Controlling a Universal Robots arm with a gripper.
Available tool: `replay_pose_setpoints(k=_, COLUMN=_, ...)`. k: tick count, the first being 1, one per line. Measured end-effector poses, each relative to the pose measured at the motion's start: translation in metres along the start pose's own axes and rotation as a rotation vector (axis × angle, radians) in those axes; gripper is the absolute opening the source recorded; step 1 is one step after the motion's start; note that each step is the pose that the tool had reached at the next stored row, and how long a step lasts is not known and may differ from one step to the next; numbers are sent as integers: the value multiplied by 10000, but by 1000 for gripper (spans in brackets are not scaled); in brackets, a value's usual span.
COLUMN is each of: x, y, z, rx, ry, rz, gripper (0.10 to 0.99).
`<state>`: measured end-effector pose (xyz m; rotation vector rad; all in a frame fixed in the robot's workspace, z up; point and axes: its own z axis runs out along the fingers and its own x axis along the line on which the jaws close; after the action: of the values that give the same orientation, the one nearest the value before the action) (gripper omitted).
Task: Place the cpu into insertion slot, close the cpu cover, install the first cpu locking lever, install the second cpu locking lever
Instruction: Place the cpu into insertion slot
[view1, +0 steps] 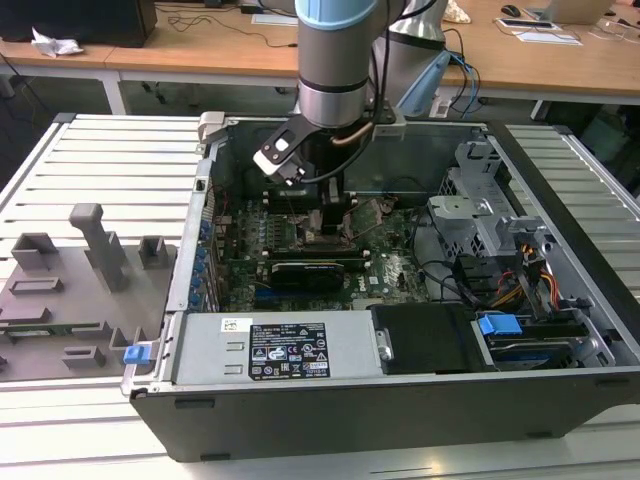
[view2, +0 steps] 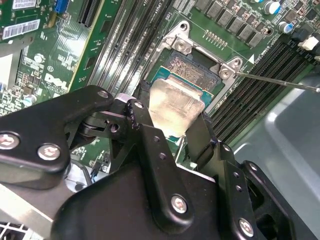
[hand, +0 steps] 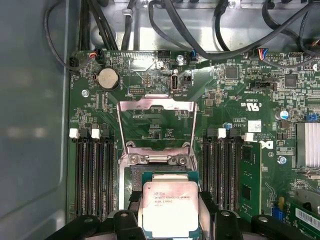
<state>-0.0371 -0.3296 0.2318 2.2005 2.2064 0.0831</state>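
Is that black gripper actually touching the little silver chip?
Touching. In the second wrist view the gripper has its fingers pressed against opposite edges of the cpu, with no gap on either side.

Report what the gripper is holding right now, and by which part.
The gripper holds the cpu by two opposite side edges, pinched between its fingers. The chip's metal top faces up, over the insertion slot.
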Motion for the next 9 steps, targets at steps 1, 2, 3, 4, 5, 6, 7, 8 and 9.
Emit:
replay_pose_setpoints(k=1, x=1, y=-2, z=3, rx=-1, ry=0, rz=-1, gripper=533)
replay_pose_setpoints(k=2, x=2, y=-5, z=9, rx=-1, ry=1, rz=-1, gripper=533)
replay_pose_setpoints(k=3, x=2, y=-9, z=13, rx=-1, ry=0, rz=0, gripper=533)
replay_pose_setpoints(k=4, x=3, y=-11, z=17, rx=-1, ry=1, rz=0, gripper=533)
replay_pose_setpoints(k=5, x=4, y=-15, z=24, rx=-1, ry=1, rz=-1, gripper=533)
replay_pose_setpoints(k=6, x=4, y=-17, z=29, rx=0, ry=0, rz=-1, gripper=533)
replay_pose_setpoints(k=7, x=9, y=-24, z=41, rx=0, ry=0, rz=-1, gripper=533)
replay_pose_setpoints(k=8, x=12, y=-26, z=53, rx=0, ry=0, rz=-2, gripper=533)
replay_pose_setpoints(k=9, x=15, y=-26, z=59, rx=0, ry=0, rz=-2, gripper=533)
